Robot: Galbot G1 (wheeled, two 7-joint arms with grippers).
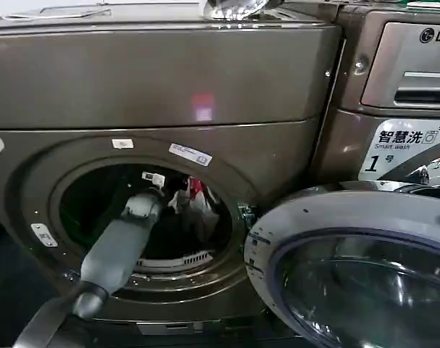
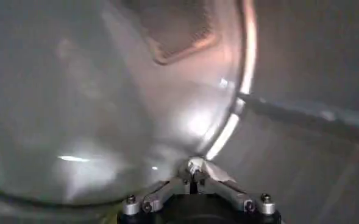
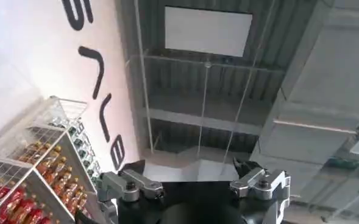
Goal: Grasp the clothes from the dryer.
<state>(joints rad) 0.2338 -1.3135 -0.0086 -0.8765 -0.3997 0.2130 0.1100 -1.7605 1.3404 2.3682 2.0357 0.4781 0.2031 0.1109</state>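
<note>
The dryer (image 1: 169,80) stands in front of me with its porthole uncovered and its glass door (image 1: 328,210) swung out to the right. My left arm reaches through the porthole. Its gripper (image 1: 170,194) is inside the drum, beside a white and red bundle of clothes (image 1: 196,204) hanging at the opening's right side. In the left wrist view the left gripper (image 2: 194,165) has its fingers brought together on a small fold of white cloth (image 2: 196,163), with the shiny drum wall (image 2: 106,91) behind. My right gripper (image 3: 188,167) points up at the ceiling, open and holding nothing.
The LG-marked machine (image 1: 408,65) stands at the right, behind the open door. The door's chrome rim fills the lower right, close to the porthole. A slotted grille (image 1: 180,261) lines the opening's lower edge. A shelf of bottles (image 3: 27,176) shows in the right wrist view.
</note>
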